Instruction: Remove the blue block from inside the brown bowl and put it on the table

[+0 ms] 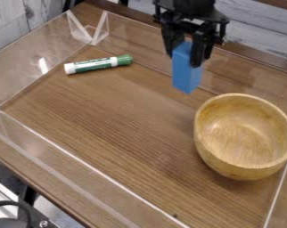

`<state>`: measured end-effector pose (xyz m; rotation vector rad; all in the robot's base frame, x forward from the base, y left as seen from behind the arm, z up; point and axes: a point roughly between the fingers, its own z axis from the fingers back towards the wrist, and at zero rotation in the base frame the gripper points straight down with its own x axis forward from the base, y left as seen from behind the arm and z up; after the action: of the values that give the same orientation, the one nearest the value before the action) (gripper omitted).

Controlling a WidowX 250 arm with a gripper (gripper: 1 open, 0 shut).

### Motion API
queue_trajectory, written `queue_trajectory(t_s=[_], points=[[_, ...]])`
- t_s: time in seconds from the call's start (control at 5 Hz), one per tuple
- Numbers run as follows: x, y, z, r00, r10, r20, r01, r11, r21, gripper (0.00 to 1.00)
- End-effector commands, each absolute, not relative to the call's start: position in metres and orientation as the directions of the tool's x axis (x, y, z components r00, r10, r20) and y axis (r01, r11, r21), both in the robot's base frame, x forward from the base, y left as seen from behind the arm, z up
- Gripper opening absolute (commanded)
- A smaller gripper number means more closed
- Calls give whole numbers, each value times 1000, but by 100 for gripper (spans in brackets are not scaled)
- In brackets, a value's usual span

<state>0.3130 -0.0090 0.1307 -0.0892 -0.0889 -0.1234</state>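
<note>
The blue block (185, 69) hangs upright in the air, pinched at its top by my black gripper (188, 46), which points straight down and is shut on it. Block and gripper sit above the dark wood table (110, 125), up and to the left of the brown bowl (243, 135). The bowl stands at the right side of the table with nothing inside it. The block's lower end clears the tabletop by a small gap.
A green-and-white marker (98, 63) lies at the back left of the table. Low clear acrylic walls (27, 142) edge the tabletop, with a folded clear piece (86, 28) at the back left corner.
</note>
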Motion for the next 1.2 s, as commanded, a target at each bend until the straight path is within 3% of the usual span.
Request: queue_trajectory(t_s=[0.0, 1.0], points=[[317, -5, 147, 978, -109, 179, 122, 990, -67, 0], [324, 3, 140, 948, -94, 304, 117, 992, -56, 0]])
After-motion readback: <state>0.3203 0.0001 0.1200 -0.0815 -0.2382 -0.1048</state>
